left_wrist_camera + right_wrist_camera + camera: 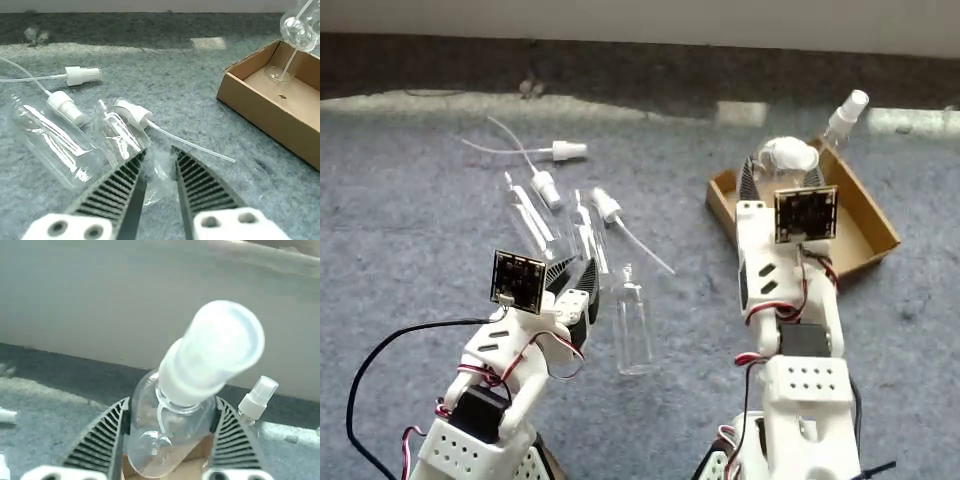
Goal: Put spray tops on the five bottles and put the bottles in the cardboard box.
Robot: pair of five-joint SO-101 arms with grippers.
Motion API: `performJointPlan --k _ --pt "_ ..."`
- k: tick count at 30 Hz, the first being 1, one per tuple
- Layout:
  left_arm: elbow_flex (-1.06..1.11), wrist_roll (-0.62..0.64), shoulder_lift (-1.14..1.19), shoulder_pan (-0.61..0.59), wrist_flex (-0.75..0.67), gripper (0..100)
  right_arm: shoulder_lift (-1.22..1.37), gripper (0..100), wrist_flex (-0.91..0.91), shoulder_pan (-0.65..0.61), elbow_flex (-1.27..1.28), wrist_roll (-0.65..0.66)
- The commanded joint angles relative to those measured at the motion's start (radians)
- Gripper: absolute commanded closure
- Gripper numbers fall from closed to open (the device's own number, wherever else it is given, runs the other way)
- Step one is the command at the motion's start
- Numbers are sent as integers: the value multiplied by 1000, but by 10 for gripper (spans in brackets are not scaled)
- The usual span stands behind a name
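Spray tops of white plastic, each with a long thin dip tube, lie loose on the left of the grey carpeted table. One is farthest back, a second is just nearer, and a third is to their right. Beside them lie two clear plastic bottles without tops, the left one next to the middle one.

The left gripper hangs low at the near end of these bottles. Its ribbed black fingers are spread apart and grip nothing, and clear plastic shows in the gap between them. Just right of this gripper a third open-necked clear bottle lies alone on the carpet.

Further right sits the shallow brown cardboard box. Above its far end the right gripper pinches a clear bottle with a white spray top fitted, one finger on each side of the body. The bottle is tilted, its top raised. A second topped clear bottle stands at the box's far corner. Whether it is inside the box, I cannot tell.
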Motion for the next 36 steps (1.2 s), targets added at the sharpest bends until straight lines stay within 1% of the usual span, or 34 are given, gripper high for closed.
performJointPlan --k 1,7,17,27,36 --pt "21 3 -2 -18 6 987 166 896 -82 30 -79 11" --pt "21 3 -2 -99 6 987 420 896 -88 51 -236 11" --pt "21 3 -2 -104 6 986 722 896 -85 51 -490 11" --pt "21 3 -2 -104 6 986 854 896 -88 94 -526 11" --pt "21 3 -2 -104 6 986 888 896 -88 96 -519 11"
